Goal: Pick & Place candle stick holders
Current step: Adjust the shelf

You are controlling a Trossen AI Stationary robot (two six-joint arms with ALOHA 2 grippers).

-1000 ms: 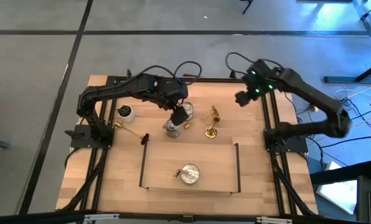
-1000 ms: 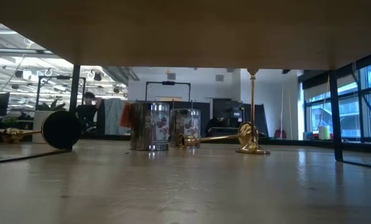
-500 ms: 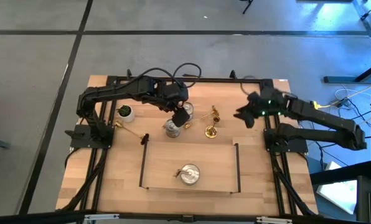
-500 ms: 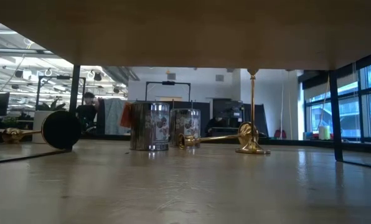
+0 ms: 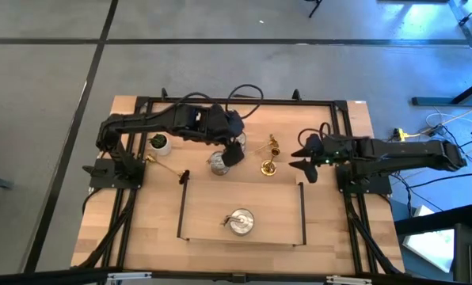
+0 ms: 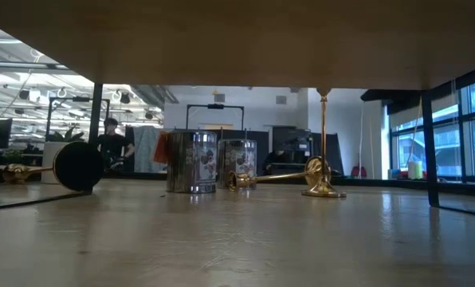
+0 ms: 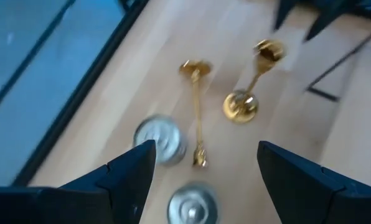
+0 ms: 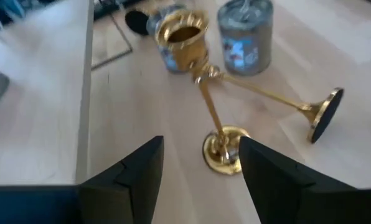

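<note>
Two squat silver holders [image 5: 218, 163] [image 5: 237, 141] stand at the table's middle. A gold holder [image 5: 268, 166] stands upright on its base beside them, and another gold holder [image 5: 272, 144] lies on its side. A third gold holder [image 5: 163, 166] lies at the left. A third silver holder [image 5: 239, 222] stands on the raised wooden shelf. My left gripper [image 5: 230, 152] hovers open above the two silver holders [image 7: 160, 140] [image 7: 192, 208]. My right gripper [image 5: 298, 157] is open, just right of the upright gold holder [image 8: 201, 81], touching nothing.
A small white pot with a green plant [image 5: 160, 143] stands at the far left. The raised wooden shelf stands on black legs over the near half of the table. Black frame rails [image 5: 343, 142] run along the table's sides. A person shows far off in the low view [image 6: 110, 143].
My right gripper has swung from high at the far right corner down and toward the near edge. It now hovers well above the table, beside the upright gold holder. The holders have stayed where they were.
</note>
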